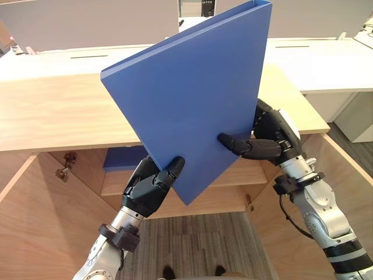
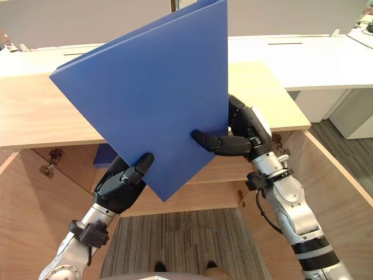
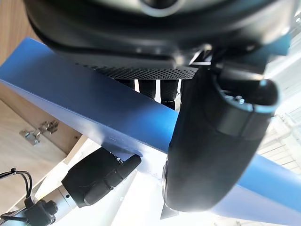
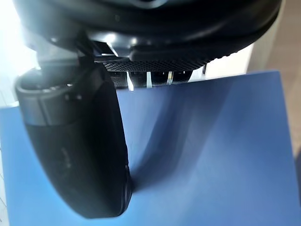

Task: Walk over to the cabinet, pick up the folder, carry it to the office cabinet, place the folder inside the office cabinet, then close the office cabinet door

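Observation:
A large blue folder (image 1: 192, 93) is held up, tilted, over the open wooden office cabinet (image 1: 52, 111). My left hand (image 1: 148, 189) grips its lower corner, the thumb on the front face and the fingers behind. My right hand (image 1: 268, 140) pinches the folder's right edge, thumb across the front. In the left wrist view my thumb (image 3: 211, 141) presses on the folder's edge (image 3: 70, 99), and my right hand (image 3: 94, 176) shows beyond it. In the right wrist view my thumb (image 4: 75, 150) lies flat on the blue cover (image 4: 211, 155).
Both cabinet doors stand open, the left one (image 1: 29, 221) and the right one (image 1: 344, 175), flanking my arms. Inside, a shelf (image 1: 233, 175) carries another blue item (image 1: 122, 158). White desks (image 1: 326, 64) stand behind the cabinet. Striped carpet (image 1: 198, 245) lies below.

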`<state>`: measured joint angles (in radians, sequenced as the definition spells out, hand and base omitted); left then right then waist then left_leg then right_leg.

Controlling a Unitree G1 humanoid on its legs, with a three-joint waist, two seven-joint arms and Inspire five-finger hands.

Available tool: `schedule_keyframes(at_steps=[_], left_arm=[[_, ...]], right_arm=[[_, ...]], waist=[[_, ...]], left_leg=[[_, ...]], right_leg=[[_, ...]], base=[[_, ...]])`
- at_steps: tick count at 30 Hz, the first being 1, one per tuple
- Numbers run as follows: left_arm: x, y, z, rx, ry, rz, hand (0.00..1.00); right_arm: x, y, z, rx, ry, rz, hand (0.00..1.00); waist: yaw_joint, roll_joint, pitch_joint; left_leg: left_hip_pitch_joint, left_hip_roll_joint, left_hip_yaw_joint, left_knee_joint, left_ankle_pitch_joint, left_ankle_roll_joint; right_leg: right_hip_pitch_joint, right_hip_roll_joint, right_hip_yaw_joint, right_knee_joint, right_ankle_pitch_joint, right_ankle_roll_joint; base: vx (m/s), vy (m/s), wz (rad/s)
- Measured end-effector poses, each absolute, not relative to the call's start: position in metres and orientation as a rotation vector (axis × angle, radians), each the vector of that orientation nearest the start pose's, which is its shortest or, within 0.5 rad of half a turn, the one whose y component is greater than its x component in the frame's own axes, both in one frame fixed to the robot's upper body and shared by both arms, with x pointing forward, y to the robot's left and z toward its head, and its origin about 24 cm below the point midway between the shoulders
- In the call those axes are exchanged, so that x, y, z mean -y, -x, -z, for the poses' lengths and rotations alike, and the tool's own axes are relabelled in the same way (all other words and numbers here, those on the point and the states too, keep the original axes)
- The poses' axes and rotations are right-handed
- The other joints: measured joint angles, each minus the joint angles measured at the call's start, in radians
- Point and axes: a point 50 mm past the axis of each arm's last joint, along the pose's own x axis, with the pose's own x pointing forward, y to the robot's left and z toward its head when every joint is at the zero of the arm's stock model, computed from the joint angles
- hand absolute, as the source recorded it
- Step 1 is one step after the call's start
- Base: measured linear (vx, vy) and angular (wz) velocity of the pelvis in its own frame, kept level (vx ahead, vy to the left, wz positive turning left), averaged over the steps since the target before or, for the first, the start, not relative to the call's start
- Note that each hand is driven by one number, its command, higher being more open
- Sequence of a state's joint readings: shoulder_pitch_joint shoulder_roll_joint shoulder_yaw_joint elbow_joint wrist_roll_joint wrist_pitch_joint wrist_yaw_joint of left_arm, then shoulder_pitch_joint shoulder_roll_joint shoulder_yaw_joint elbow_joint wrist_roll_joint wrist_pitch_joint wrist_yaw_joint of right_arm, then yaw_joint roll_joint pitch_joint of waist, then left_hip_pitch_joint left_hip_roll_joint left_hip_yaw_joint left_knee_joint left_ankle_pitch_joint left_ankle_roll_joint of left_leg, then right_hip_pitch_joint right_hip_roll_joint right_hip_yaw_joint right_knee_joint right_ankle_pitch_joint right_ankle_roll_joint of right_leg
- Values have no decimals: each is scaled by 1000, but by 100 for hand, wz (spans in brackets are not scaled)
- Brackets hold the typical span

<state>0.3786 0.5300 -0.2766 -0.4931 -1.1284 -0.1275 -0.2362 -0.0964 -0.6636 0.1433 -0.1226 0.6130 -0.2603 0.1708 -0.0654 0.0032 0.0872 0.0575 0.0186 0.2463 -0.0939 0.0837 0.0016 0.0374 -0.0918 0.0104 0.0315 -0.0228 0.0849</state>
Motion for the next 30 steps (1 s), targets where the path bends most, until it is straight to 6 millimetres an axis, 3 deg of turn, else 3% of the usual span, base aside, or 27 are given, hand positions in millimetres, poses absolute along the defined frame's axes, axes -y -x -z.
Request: schedule_keyframes(at_steps=[4, 8, 9, 16, 18, 21, 23, 25, 27, 30], left_arm=[[-164, -168, -87, 62, 722, 482, 0], [-168, -172, -87, 113, 712, 430, 0], [-170, -173, -83, 112, 705, 403, 100], [-171, -176, -91, 265, 563, 246, 100], [-179, -176, -95, 322, 495, 131, 100], [-206, -169, -96, 369, 327, -165, 100], [-218, -163, -92, 349, 237, -272, 100], [-226, -158, -83, 307, 167, -347, 100], [-230, -157, -62, 212, 120, -393, 100], [-229, -151, -14, -17, 86, -416, 100]], right_arm=[[205, -257, -133, 357, 28, -401, 0], [192, -246, -123, 359, -57, -434, 0], [185, -243, -123, 376, -97, -445, 0], [176, -238, -118, 427, -230, -324, 0], [177, -235, -121, 452, -248, -274, 0], [193, -230, -126, 497, -281, -134, 0], [201, -228, -128, 518, -288, -76, 0], [206, -228, -129, 525, -290, -50, 0], [204, -228, -129, 523, -292, -56, 0], [192, -229, -127, 508, -307, -108, 0]], waist=[[-2, 0, -2], [1, 3, -7], [3, 7, -10], [29, 4, -25], [34, 4, -25], [41, -2, -29], [41, -5, -31], [44, -7, -32], [47, -7, -32], [47, -8, -32]], left_leg=[[-8, -1, -16, 0, 8, 0], [-15, -1, -31, -1, 14, 0], [-15, -1, -35, -1, 16, 1], [-20, -1, -51, -1, 23, 0], [-23, -1, -52, -1, 23, 0], [-27, -1, -56, -1, 23, 0], [-30, -1, -60, -1, 23, 0], [-30, -1, -61, -1, 23, 0], [-30, -1, -63, -1, 23, 0], [-30, 1, -60, -1, 22, -2]], right_leg=[[0, -1, -18, 0, 0, 0], [0, -1, -33, 0, -1, -1], [1, -2, -37, 0, -1, -2], [4, -3, -53, -2, -3, -5], [4, -3, -56, -4, -3, -5], [4, -3, -61, -5, -2, -5], [4, -3, -65, -5, -1, -5], [5, -3, -66, -7, -1, -5], [8, -3, -66, -12, 0, -5], [6, -2, -63, -13, 1, -5]], base=[[-30, -8, 12], [-26, -5, 11], [-24, -3, 10], [-27, 1, 8], [-13, 0, 2], [7, 0, 3], [16, -3, 6], [8, -1, 2], [0, 0, 0], [-7, 0, -3]])
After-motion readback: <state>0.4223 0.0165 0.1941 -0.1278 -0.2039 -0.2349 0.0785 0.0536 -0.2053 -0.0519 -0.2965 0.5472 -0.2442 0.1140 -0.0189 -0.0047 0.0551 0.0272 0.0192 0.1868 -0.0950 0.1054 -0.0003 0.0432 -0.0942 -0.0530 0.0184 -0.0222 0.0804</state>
